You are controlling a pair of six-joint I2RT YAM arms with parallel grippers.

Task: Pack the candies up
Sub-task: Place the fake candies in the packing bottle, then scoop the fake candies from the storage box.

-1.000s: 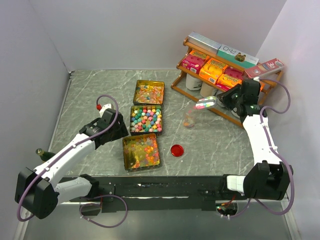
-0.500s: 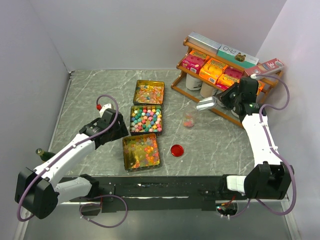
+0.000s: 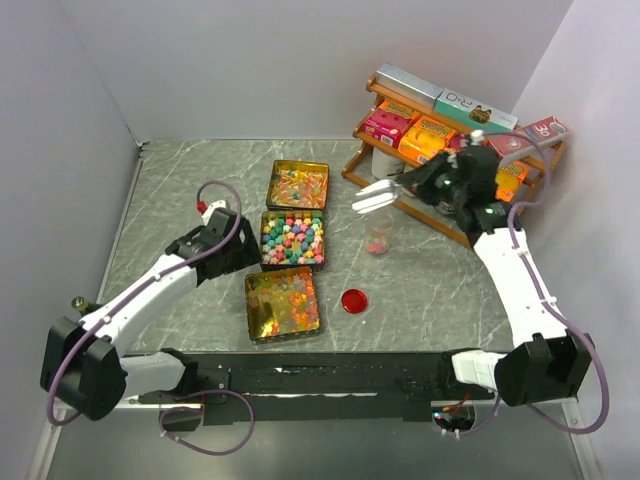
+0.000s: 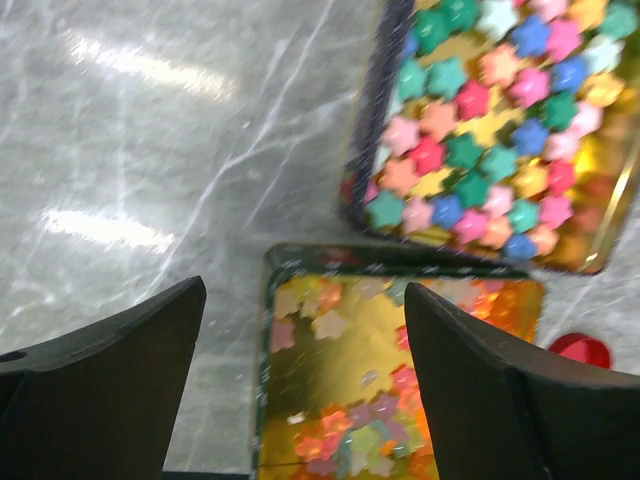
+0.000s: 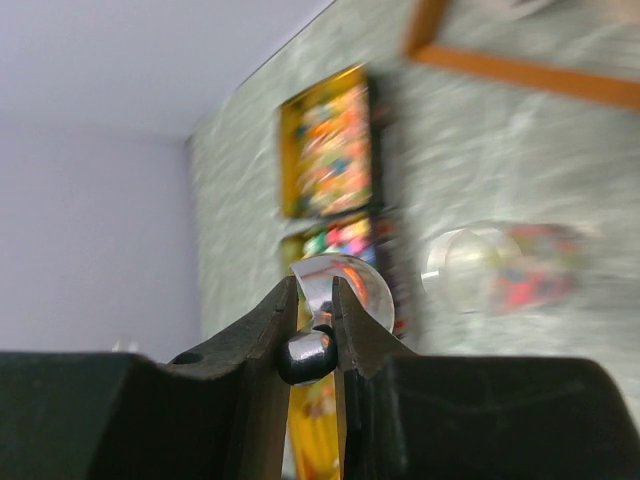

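Gold tins (image 4: 300, 385) of candies (image 4: 470, 150) lie just ahead of the left gripper (image 4: 303, 295), framed by its widely spread fingers, with a red lid (image 3: 353, 300) off to their right. The right arm reaches leftward past the wooden rack (image 5: 520, 72), and the right gripper (image 5: 317, 320) pinches the handle of a metal scoop (image 5: 352, 285) near a part-filled jar (image 3: 379, 240).

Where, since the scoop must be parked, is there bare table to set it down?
Widest bare patch: the table's far-left corner, between the left wall and the three tins. Also the near-right stretch between the red lid and the right arm. Crowded: around the jar, near the scoop, beside the shelf.
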